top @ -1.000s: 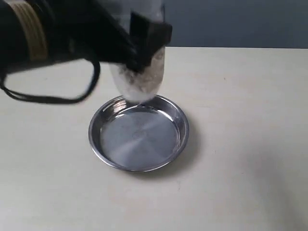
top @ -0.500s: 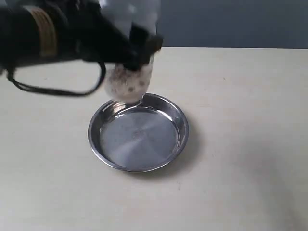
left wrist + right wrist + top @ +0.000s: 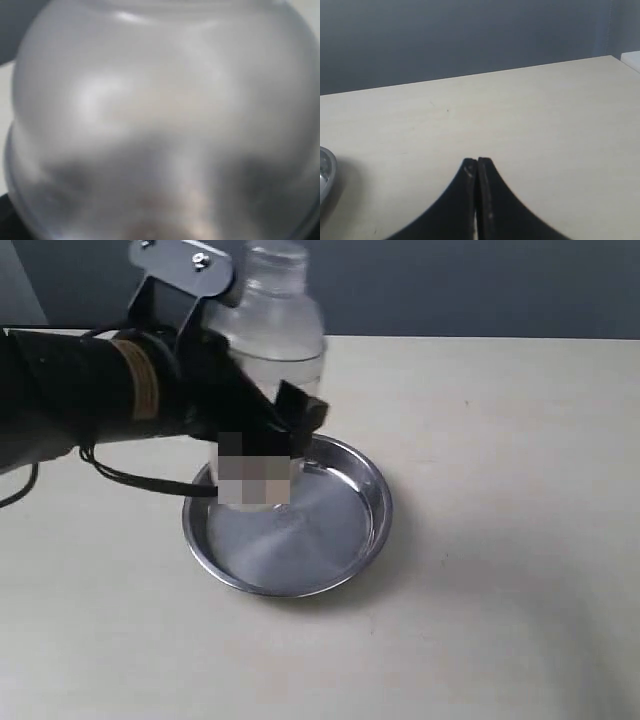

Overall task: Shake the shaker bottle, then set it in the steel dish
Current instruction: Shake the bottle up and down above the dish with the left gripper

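Clerk: Item, shaker bottle (image 3: pixel 272 340). Location?
Auditor: Upright over the steel dish (image 3: pixel 383 502), on the side toward the far left corner of the surface (image 3: pixel 500 440). Base blurred, so contact with the dish floor cannot be told.
Clerk: Holder?
Auditor: Left jaws, clamped wide across the bottle's body, cap up, likely so it lands standing.
Clerk: Right jaws?
Auditor: Closed, tips touching, empty, held over the surface away from the placement.

Base of shaker bottle (image 3: pixel 282 335) pixelated; contact with steel dish (image 3: pixel 345 535) unclear; left wrist view only blurred bottle.
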Controlling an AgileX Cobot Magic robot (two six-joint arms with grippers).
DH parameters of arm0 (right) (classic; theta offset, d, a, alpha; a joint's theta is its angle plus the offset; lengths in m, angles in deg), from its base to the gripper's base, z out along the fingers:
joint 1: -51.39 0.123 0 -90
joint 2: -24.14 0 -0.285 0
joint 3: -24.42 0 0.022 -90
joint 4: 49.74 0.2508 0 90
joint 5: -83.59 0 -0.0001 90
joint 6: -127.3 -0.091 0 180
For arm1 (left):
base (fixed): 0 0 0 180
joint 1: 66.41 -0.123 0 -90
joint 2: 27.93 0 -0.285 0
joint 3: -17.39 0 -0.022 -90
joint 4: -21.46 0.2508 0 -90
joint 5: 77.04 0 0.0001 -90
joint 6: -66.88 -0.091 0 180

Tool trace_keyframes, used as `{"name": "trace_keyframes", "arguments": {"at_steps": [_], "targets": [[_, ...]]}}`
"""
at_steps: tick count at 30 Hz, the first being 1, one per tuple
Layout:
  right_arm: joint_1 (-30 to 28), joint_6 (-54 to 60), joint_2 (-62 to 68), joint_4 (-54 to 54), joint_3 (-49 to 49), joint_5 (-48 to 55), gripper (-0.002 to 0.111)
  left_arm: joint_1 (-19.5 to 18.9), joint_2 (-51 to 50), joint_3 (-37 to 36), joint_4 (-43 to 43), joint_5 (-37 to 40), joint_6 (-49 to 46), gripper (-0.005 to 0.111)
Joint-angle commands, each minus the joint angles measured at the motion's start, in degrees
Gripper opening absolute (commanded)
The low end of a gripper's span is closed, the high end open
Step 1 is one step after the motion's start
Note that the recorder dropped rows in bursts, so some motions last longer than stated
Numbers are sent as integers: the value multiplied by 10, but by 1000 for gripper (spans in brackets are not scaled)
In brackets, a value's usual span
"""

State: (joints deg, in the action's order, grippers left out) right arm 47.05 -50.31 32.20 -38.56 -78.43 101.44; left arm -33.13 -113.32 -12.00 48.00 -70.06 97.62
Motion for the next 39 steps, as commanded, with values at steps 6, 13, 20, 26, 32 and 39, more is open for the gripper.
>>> {"name": "trace_keyframes", "arguments": {"at_steps": [6, 13, 20, 26, 32, 39], "targets": [[-2, 1, -3, -1, 1, -4, -1, 29, -3, 4, -106, -2, -173, 0], [-2, 1, -3, -1, 1, -4, -1, -18, 48, 111, -90, -80, -89, 0], [-2, 1, -3, -1, 1, -4, -1, -18, -36, 27, -179, 10, -87, 0], [-2, 1, -3, -1, 1, -4, -1, -9, 18, 33, -213, -41, -113, 0], [-2, 1, -3, -2, 1, -4, -1, 6, 56, 63, -169, -54, -113, 0], [-2, 1, -3, -2, 1, -4, -1, 6, 32, 57, -184, -20, -138, 0]]}}
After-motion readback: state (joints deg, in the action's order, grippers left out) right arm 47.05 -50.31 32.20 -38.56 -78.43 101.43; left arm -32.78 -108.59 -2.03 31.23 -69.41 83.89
